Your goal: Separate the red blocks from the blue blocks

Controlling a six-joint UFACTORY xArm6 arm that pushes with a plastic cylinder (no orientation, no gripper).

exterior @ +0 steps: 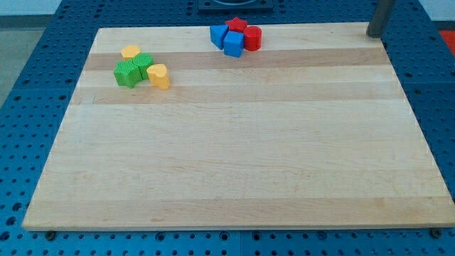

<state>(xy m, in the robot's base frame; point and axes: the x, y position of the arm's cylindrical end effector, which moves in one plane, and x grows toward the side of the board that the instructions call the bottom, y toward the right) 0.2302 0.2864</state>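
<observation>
Red blocks [245, 33] and blue blocks [227, 39] touch in one cluster at the board's [234, 156] top edge; my tip [374, 34], a bare rod without fingers, stands well right of the cluster and should enter along the red-blue seam, sparing the green [133, 70] and yellow blocks [158, 75] far left of it.

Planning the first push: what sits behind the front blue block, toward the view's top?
Behind the blue cube sits a red block, with another red block to its right and a second blue block to its left. Their touching faces are hidden. My tip is far right.
</observation>
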